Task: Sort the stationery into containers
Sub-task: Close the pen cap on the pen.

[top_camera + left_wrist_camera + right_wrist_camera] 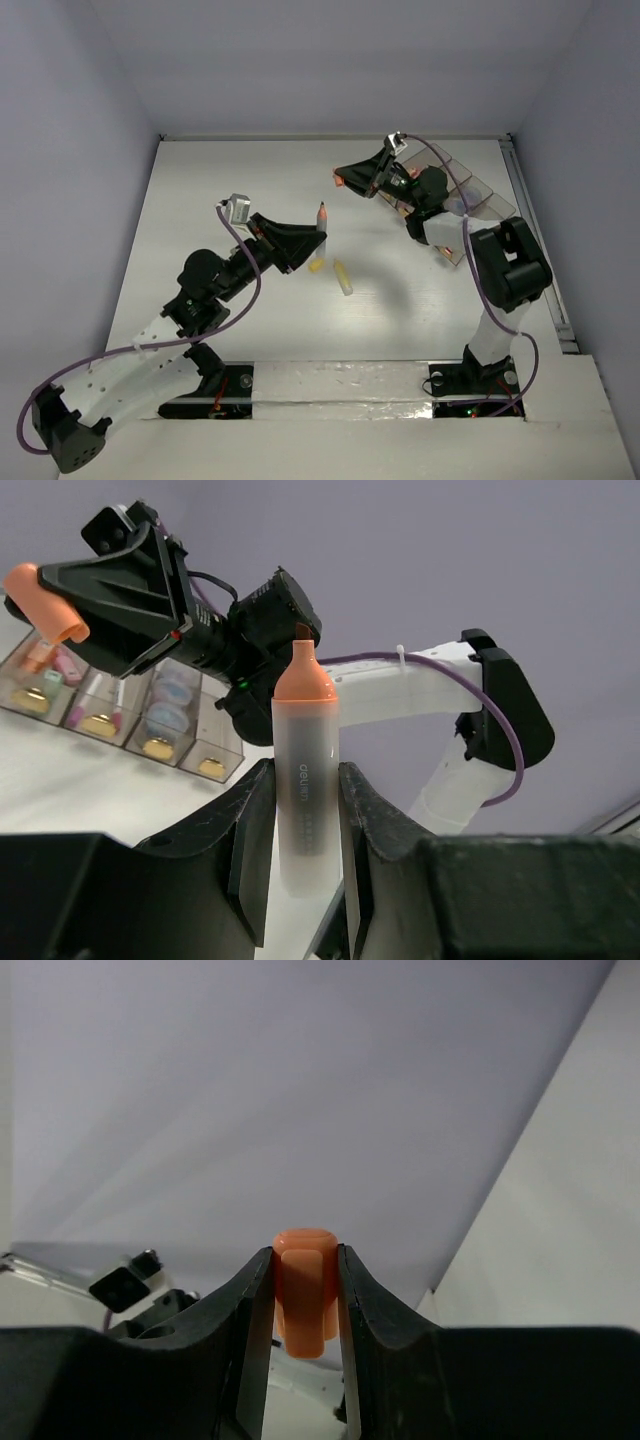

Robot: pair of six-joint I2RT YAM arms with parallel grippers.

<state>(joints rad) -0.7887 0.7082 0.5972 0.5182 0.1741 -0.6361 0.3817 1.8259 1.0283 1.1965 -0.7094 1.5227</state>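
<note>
Holding an uncapped, orange-tipped translucent plastic highlighter (pixel 303 780) upright over the middle of the white desk (pixel 200 200), the left fingers (pixel 258 830) are clamped tight on its lower barrel. The right fingers (pixel 256 1310) are nearly closed, pinching a stubby orange plastic cap (pixel 303 1300) in the air, apart from the tip and toward the row of smoky transparent plastic bins (pixel 228 748) at the desk's far right. Recapping looks like the step in hand. Risk: the cap meets the tip off-axis because the two pieces sit at an angle. The push could then pivot the highlighter in its low grip or pop the cap out of the pinch, dropping either one. Risk: the bare tip smears a finger or the desk. Risk: the arms bump, since they work close together. Counts: two highlighters, two caps (the yellow highlighter and its cap loose on the desk below the orange one), four bins, two round bluish tins (pixel 172 692) in one bin. Pink markers (pixel 68 666) lie in the far bins, number unclear.
</note>
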